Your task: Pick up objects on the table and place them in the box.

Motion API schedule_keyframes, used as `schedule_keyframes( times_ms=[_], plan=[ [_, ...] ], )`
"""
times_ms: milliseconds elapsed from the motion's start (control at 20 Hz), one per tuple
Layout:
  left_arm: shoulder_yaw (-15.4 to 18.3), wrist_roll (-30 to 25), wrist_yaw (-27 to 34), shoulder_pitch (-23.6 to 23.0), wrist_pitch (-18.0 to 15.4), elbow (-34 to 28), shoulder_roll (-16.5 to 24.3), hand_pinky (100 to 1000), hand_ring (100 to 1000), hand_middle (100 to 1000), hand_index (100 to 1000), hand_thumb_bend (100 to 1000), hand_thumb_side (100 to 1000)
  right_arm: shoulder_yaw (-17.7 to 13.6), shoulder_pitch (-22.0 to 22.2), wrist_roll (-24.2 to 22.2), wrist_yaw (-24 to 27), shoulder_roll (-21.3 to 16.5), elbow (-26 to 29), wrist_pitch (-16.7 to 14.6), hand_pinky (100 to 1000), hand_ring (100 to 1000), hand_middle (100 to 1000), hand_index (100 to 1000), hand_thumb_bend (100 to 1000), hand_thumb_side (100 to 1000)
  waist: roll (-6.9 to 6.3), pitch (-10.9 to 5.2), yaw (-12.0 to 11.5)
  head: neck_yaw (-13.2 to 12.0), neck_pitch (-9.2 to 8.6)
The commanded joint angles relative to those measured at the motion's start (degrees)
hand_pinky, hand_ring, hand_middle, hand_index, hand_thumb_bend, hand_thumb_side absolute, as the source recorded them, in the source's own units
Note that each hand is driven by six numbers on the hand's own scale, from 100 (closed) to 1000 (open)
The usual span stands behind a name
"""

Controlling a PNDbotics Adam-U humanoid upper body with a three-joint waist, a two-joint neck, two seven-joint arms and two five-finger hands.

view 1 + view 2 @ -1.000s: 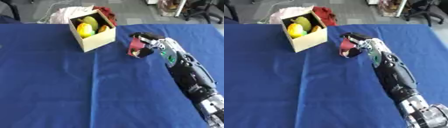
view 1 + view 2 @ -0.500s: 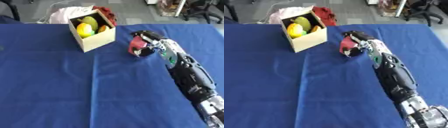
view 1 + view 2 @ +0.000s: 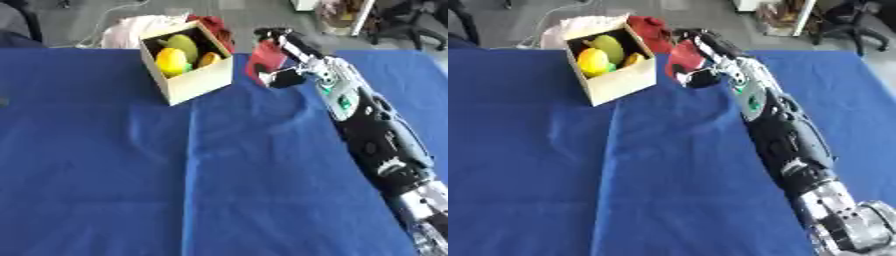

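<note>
Right hand (image 3: 282, 60) w/ red object (image 3: 265, 56) just beside box (image 3: 199, 82).

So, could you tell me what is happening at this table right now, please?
The robot's right hand has its fingers curled round a red object and holds it just to the right of the open box on the blue-covered table. The box already holds several yellow and green pieces. The red object is not yet inside it. The left hand is out of view.
</note>
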State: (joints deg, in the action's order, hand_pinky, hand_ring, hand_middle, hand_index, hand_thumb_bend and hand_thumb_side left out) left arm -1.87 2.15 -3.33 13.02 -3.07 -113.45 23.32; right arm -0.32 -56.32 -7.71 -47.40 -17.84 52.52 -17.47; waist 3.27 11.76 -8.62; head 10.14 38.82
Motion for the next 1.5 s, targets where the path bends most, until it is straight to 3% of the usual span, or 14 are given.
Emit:
schedule_keyframes(
  times_ms=[50, 450, 700, 1050, 1300, 1350, 1400, 1450, 1500],
  plan=[
    [-0.57, -0.79, 0.60, 1.59, 0.08, -0.83, -0.36, 692, 595, 605, 874, 100, 776, -1.33, -2.03, 3.22, 0.71, -1.55, 1.40, 0.99, 587, 496, 711, 950, 100, 225, 0.96, -1.63, -1.40, 0.95, -1.44],
    [-1.93, -2.35, 1.66, 4.40, -0.07, -0.52, -1.74, 695, 593, 603, 873, 100, 773, -4.14, -2.59, 16.60, -1.85, -0.81, -0.47, 4.15, 598, 520, 713, 951, 100, 330, 2.61, -0.38, -6.75, 3.56, -4.03],
    [-2.63, -3.14, 1.89, 5.69, -0.13, -0.55, -2.23, 695, 592, 602, 872, 100, 776, -4.76, -1.88, 23.58, -3.95, 0.87, -2.63, 5.96, 609, 543, 734, 954, 100, 351, 3.43, 0.78, -9.33, 5.64, -5.32],
    [-3.28, -3.83, 1.93, 6.75, -0.08, -0.76, -2.49, 696, 591, 600, 872, 100, 780, -5.67, -0.93, 28.11, -8.42, 2.33, -4.77, 9.66, 662, 615, 796, 978, 100, 317, 4.56, 2.27, -12.66, 8.22, -7.01],
    [-3.31, -3.78, 1.81, 6.78, 0.06, -0.66, -2.51, 696, 590, 599, 871, 100, 781, -5.82, -0.72, 29.80, -10.40, 2.20, -6.18, 12.60, 734, 721, 833, 990, 100, 270, 5.00, 2.66, -12.78, 8.79, -7.16],
    [-3.34, -3.81, 1.80, 6.77, 0.05, -0.65, -2.49, 698, 591, 600, 872, 100, 780, -5.90, -0.67, 29.76, -10.62, 2.05, -6.50, 13.22, 815, 800, 876, 1000, 100, 245, 5.04, 2.67, -12.68, 8.77, -7.16],
    [-3.37, -3.88, 1.80, 6.74, 0.03, -0.65, -2.48, 699, 591, 600, 873, 100, 780, -5.96, -0.66, 29.65, -10.90, 1.88, -6.83, 14.00, 823, 807, 880, 1000, 100, 243, 5.08, 2.65, -12.61, 8.76, -7.18],
    [-3.36, -3.93, 1.79, 6.68, 0.02, -0.62, -2.46, 699, 591, 601, 873, 100, 779, -6.05, -0.65, 29.54, -11.22, 1.65, -7.10, 14.90, 913, 889, 923, 1000, 100, 230, 5.10, 2.61, -12.50, 8.74, -7.20],
    [-3.34, -3.95, 1.80, 6.63, 0.02, -0.59, -2.46, 700, 592, 601, 873, 100, 779, -6.08, -0.68, 29.41, -11.56, 1.46, -7.28, 15.75, 932, 907, 932, 1000, 100, 229, 5.12, 2.56, -12.41, 8.72, -7.20]
  ],
)
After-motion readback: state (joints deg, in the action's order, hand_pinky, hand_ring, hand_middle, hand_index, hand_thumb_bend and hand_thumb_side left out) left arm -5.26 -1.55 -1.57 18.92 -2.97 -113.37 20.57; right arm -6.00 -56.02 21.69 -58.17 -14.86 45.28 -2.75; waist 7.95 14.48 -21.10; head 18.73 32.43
